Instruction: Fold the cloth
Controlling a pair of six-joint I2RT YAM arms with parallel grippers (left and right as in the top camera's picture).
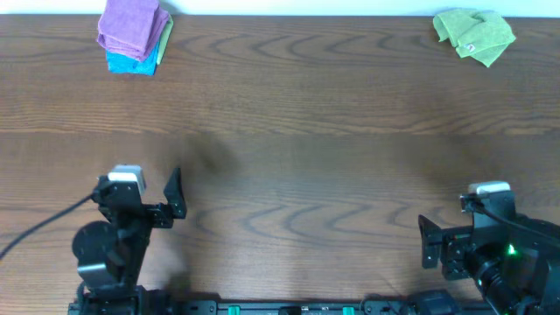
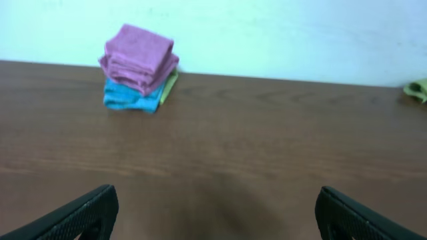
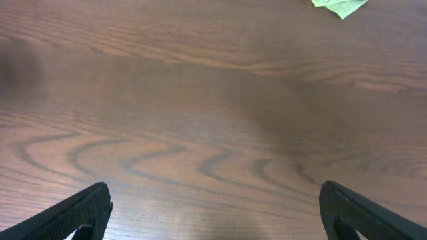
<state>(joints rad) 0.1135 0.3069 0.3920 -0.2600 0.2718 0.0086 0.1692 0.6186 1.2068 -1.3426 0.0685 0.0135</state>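
A crumpled green cloth (image 1: 474, 35) lies at the far right corner of the table; its edge shows in the right wrist view (image 3: 339, 5) and in the left wrist view (image 2: 417, 89). A stack of folded cloths (image 1: 133, 35), purple on top of blue with a green one beneath, sits at the far left; it also shows in the left wrist view (image 2: 139, 68). My left gripper (image 2: 215, 212) is open and empty near the front left. My right gripper (image 3: 215, 208) is open and empty near the front right. Both are far from the cloths.
The brown wooden table (image 1: 289, 157) runs the full width of the view, with a pale wall behind its far edge (image 2: 267, 33). A black cable (image 1: 35, 229) trails from the left arm's wrist.
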